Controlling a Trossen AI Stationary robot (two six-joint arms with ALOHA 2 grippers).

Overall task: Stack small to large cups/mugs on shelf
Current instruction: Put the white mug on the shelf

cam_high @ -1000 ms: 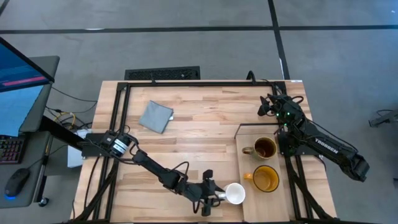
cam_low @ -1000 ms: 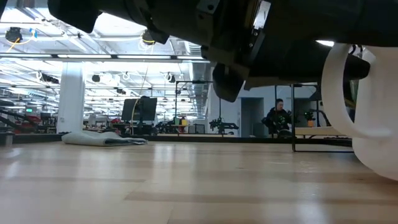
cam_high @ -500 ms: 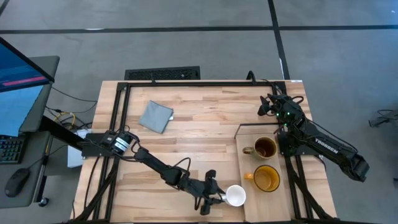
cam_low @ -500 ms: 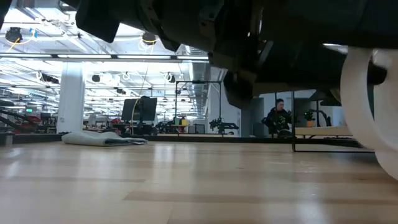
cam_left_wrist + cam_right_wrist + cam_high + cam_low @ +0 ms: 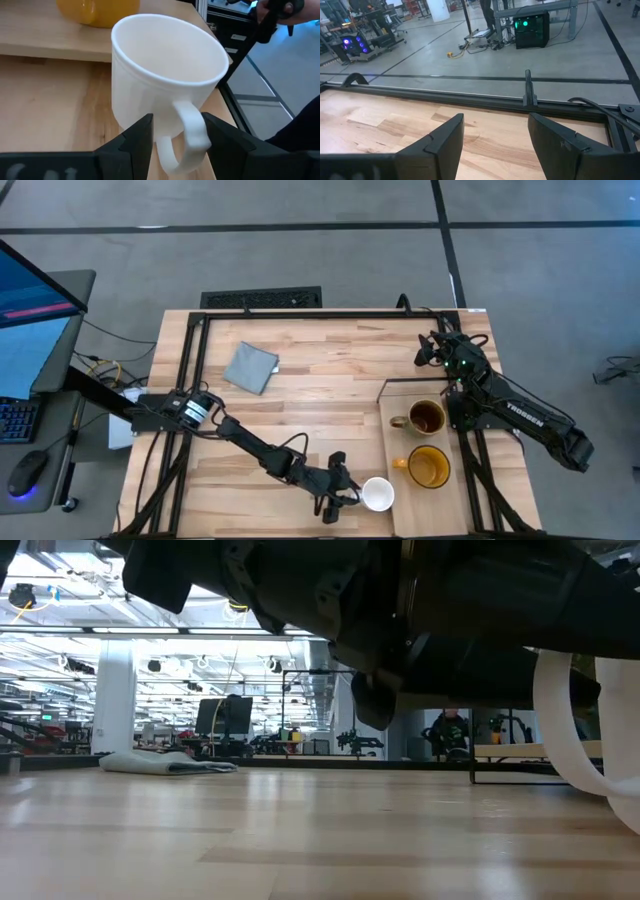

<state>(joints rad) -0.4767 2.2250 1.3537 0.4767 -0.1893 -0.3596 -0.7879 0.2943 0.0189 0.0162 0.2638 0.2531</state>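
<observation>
The left gripper [image 5: 345, 498] is reaching low over the front of the surface [image 5: 300, 405], and its fingers [image 5: 135, 142] are standing on both sides of the handle of the white mug [image 5: 378, 494]. The handle is pointing back toward the gripper, away from the shelf [image 5: 400, 395]. In the left wrist view the fingers are around the handle, but whether they are already pressing it I cannot tell for sure; I am judging them clamped on it.

The white mug is upright, with its mouth open to above, just beside the near left corner of the shelf and not yet on it. On the shelf the yellow-orange mug [image 5: 427, 467] is sitting closest to the white one, and the dark brown mug [image 5: 425, 418] is sitting behind it, farther along the shelf.

The right gripper [image 5: 432, 350] is waiting beyond the far end of the shelf with its fingers apart, holding nothing. So the left arm is clearly the nearer one for carrying the white mug.
</observation>
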